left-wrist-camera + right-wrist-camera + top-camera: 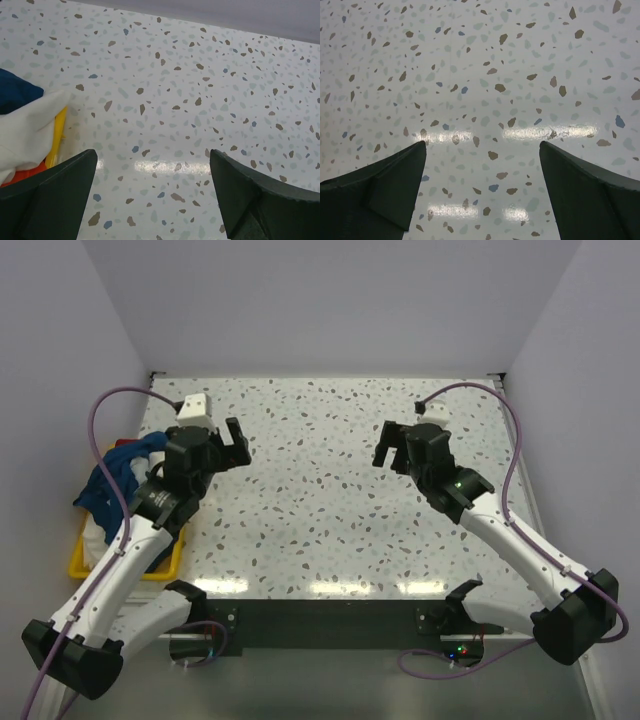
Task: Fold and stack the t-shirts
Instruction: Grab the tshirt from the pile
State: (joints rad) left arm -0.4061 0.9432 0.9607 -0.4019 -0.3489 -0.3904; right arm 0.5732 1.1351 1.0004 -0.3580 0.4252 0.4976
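Pale lavender walls enclose a white speckled table (330, 530), seen from above with two white-and-black arms reaching in from the bottom of the frame. At the left edge of the overhead view, a yellow bin (120, 573) holds the heaped t-shirts: a navy blue shirt (100, 485) lies on top and spills toward the bin's left side, a cream-white shirt (93, 532) shows beneath it, and a scrap of red cloth (125, 445) peeks out at the heap's upper end. In the left wrist view, orange cloth (20, 175) shows under the white fabric at the lower left corner, where the white fabric drapes over the yellow rim. The left gripper (237, 441) hangs over bare tabletop in the upper left of the overhead frame, just right of the heap and clear of the cloth, its fingers spread wide with nothing between them. The right gripper (388, 446) mirrors it in the upper right, well apart from the shirts, likewise spread wide over bare speckled surface and holding nothing. A purple cable (95, 425) loops above each arm.
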